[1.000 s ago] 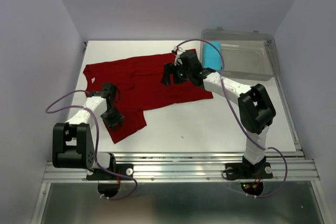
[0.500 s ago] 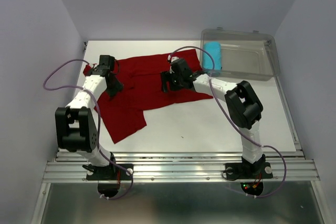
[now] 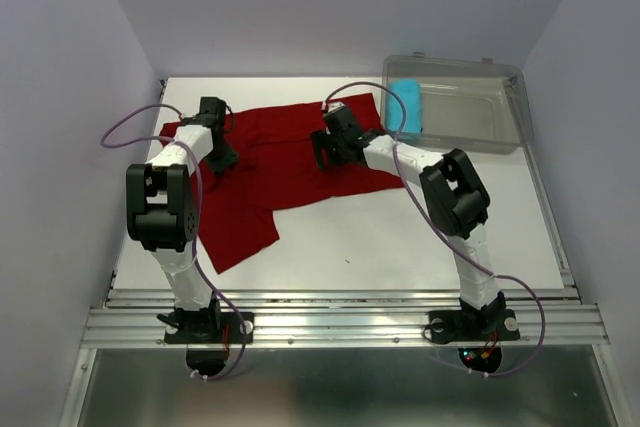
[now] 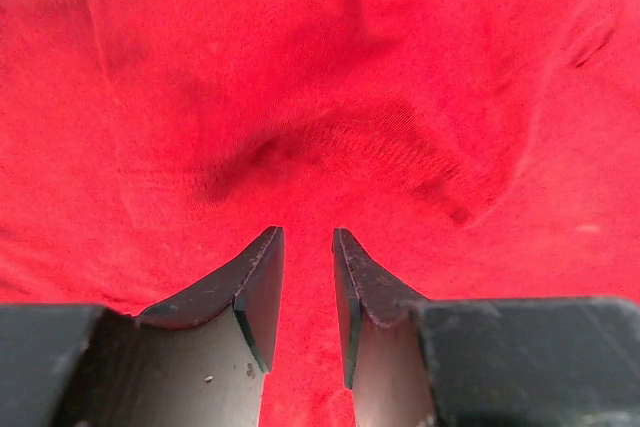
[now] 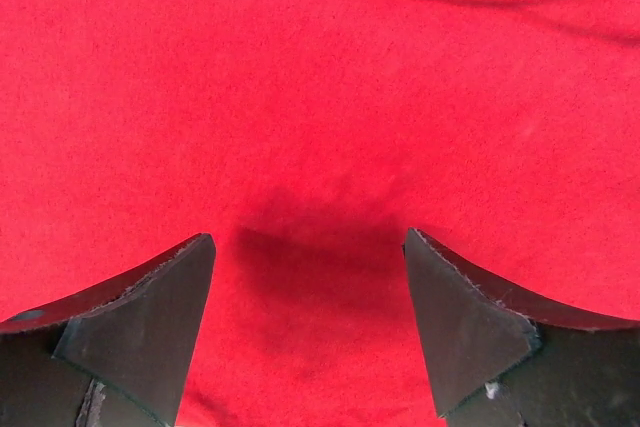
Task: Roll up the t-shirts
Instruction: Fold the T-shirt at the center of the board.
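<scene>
The dark red t-shirt [image 3: 280, 162] lies spread flat on the white table, one part reaching toward the near left. My left gripper [image 3: 218, 154] is low over its far left part. In the left wrist view the shirt [image 4: 320, 97] fills the frame, lightly wrinkled, and the gripper [image 4: 307, 237] is open only narrowly with bare cloth in the gap. My right gripper [image 3: 325, 150] is over the shirt's middle right. In the right wrist view it [image 5: 310, 242] is wide open over smooth red cloth [image 5: 320, 67]. The light cyan-blue t-shirt roll [image 3: 405, 105] lies in the bin's left end.
The clear plastic bin [image 3: 520, 97] stands at the far right of the table. The white table [image 3: 420, 237] shows bare in front of and to the right of the shirt. Grey walls close in the back and both sides.
My left arm has swung from the shirt's near left part up to its far left part. My right gripper has moved down lower over the shirt.
</scene>
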Tool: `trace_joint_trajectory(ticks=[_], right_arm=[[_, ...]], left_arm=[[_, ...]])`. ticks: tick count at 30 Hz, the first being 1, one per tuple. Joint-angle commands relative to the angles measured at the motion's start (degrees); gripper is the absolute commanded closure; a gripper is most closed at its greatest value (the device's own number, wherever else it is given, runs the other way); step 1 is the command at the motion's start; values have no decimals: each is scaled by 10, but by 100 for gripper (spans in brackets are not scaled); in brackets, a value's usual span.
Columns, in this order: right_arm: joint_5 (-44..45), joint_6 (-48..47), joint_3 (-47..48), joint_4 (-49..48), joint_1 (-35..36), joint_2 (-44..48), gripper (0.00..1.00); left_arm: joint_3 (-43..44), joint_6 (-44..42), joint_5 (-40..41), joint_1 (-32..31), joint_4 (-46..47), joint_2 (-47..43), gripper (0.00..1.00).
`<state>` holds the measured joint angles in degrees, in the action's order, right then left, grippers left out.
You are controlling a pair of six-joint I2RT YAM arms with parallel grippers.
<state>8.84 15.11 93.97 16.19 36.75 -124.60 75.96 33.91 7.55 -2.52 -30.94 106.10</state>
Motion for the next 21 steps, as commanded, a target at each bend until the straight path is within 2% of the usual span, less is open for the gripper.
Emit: trace_joint_trajectory(ticks=[1, 12, 21], right_arm=[[24, -34, 59, -10, -6, 13, 18], [51, -40, 209, 18, -77, -65, 16], [72, -29, 197, 25, -137, -65, 16]], left_arm=[[47, -22, 38, 5, -10, -29, 62], [43, -36, 11, 20, -9, -23, 62], [41, -39, 12, 21, -9, -17, 62]])
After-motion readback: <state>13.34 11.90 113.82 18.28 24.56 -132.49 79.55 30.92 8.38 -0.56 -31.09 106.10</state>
